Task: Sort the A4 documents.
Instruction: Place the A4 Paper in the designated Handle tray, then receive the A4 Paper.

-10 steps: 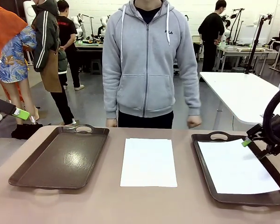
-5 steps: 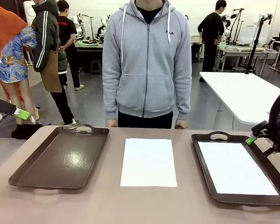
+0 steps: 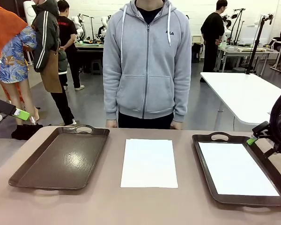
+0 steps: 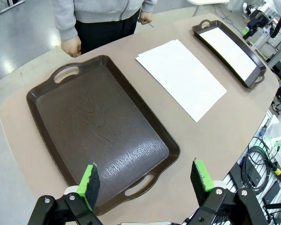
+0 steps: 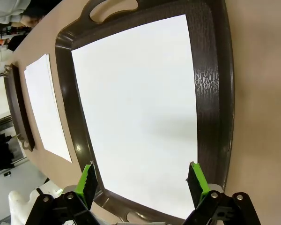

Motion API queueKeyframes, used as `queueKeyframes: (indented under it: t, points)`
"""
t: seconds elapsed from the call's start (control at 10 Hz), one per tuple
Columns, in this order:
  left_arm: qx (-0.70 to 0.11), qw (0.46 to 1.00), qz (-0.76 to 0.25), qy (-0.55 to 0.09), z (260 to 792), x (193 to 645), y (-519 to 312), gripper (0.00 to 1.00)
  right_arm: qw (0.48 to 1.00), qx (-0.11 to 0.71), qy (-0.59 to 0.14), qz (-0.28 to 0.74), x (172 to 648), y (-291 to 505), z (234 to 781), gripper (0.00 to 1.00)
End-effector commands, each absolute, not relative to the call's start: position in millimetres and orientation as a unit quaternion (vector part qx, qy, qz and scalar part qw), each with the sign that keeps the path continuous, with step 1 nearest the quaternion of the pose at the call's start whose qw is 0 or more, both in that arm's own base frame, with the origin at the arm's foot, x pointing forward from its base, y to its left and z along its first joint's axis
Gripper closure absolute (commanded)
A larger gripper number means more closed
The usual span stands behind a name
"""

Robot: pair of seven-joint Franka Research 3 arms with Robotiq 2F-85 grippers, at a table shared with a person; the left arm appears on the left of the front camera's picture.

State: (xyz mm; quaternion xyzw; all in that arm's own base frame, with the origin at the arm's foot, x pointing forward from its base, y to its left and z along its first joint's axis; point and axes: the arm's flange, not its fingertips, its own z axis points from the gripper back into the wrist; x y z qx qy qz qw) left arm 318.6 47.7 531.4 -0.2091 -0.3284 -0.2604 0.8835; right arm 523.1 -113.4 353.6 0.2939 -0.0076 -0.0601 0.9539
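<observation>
Table (image 3: 107, 206): brown, with rounded corners; two dark trays and loose paper lie on it.
Left tray (image 3: 61, 159): toward the table's left edge, a handle at its far and near ends, nothing inside.
Right tray (image 3: 203, 164): toward the table's right edge, its near end close to the near edge.
A4 document in the tray (image 3: 236, 168): one white sheet lying flat in the right tray, covering most of its floor.
A4 documents on the table (image 3: 149, 163): white sheets stacked flat at the middle of the table, between the two trays and touching neither; the left wrist view shows their far corners slightly fanned.
Left gripper (image 4: 145, 176): released, green pads wide apart and grasping nothing, raised above the left tray's near end.
Right gripper (image 5: 143, 180): released, fingers spread and bare, raised over the right tray's right rim.
Person (image 3: 147, 65): in a grey hoodie, standing at the far edge, both hands low beside it.
</observation>
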Motion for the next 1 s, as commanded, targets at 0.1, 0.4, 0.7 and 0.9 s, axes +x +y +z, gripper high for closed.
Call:
queueKeyframes:
  t: [0.1,0.4,0.7,0.9]
  points:
    - [-0.212,0.88,-0.265,-0.332,530.4,319.9,48.7,0.0,0.954,0.294,-0.008,-0.056,525.3,-114.3,352.6,0.0]
    - [-0.212,0.88,-0.265,-0.332,530.4,319.9,48.7,0.0,0.954,0.294,-0.008,-0.056,525.3,-114.3,352.6,0.0]
    - [-0.212,0.88,-0.265,-0.332,530.4,319.9,48.7,0.0,0.954,0.294,-0.008,-0.056,525.3,-114.3,352.6,0.0]
    - [-0.212,0.88,-0.265,-0.332,530.4,319.9,48.7,0.0,0.954,0.294,-0.008,-0.056,525.3,-114.3,352.6,0.0]
